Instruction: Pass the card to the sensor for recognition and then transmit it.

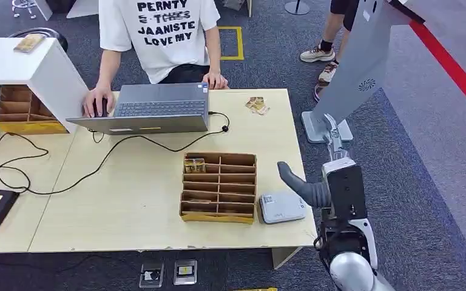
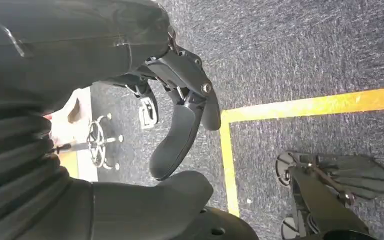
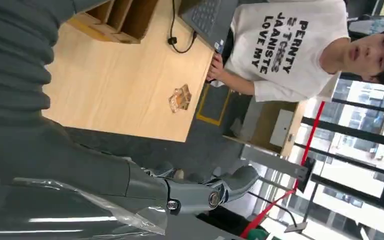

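The right hand (image 1: pixel 306 185) hovers over the table's (image 1: pixel 127 200) near right corner, fingers apart, holding nothing. The sensor (image 1: pixel 282 207) lies just beneath, right of the tray (image 1: pixel 219 188). Cards (image 1: pixel 256 106) lie far right. The left hand (image 2: pixel 180 115) hangs empty, fingers loosely curled.

Person's white T-shirt (image 1: pixel 161 27): black print "PERNTY", "JAANISTE", "LOVE MY"; second line partly illegible.

Grey carpet floor (image 1: pixel 400 157), yellow tape lines (image 2: pixel 310 106)
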Controlling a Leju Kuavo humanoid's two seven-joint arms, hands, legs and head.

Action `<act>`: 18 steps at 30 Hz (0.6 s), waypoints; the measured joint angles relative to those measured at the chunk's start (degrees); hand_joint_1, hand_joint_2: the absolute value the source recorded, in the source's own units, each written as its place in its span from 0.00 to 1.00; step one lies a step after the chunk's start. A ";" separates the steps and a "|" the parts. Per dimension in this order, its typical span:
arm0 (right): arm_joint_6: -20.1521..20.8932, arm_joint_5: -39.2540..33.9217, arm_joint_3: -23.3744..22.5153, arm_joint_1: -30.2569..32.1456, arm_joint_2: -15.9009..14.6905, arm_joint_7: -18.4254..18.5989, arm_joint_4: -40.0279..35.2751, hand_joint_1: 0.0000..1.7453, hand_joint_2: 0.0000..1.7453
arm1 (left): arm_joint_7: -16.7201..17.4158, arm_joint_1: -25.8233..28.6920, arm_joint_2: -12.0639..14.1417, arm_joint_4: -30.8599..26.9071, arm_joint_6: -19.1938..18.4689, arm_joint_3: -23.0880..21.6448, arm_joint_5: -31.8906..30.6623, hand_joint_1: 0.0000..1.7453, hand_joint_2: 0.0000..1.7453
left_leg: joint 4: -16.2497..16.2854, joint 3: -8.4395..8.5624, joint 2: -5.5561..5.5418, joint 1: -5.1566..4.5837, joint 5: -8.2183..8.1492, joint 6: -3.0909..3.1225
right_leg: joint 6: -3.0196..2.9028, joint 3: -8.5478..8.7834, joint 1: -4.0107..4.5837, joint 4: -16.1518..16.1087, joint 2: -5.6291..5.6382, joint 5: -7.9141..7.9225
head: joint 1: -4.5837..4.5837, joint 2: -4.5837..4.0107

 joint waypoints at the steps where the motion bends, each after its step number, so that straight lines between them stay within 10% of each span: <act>1: 0.00 -0.11 -0.29 0.90 -0.07 -0.02 -0.15 0.00 0.00 | 0.00 0.00 0.00 0.00 0.00 0.02 0.00 0.45 1.00 | 0.00 -0.01 -0.01 0.00 0.00 0.00 | 0.00 0.00 0.00 0.00 -0.01 0.00 | 0.00 0.00; 18: 0.07 -2.75 -4.18 11.09 -0.77 -2.58 -2.88 0.00 0.00 | 0.00 -0.01 0.00 0.00 -0.39 0.02 -0.41 0.45 1.00 | 0.00 -0.01 0.00 0.00 0.00 0.00 | 0.00 0.01 0.00 0.00 0.00 0.00 | 0.00 0.00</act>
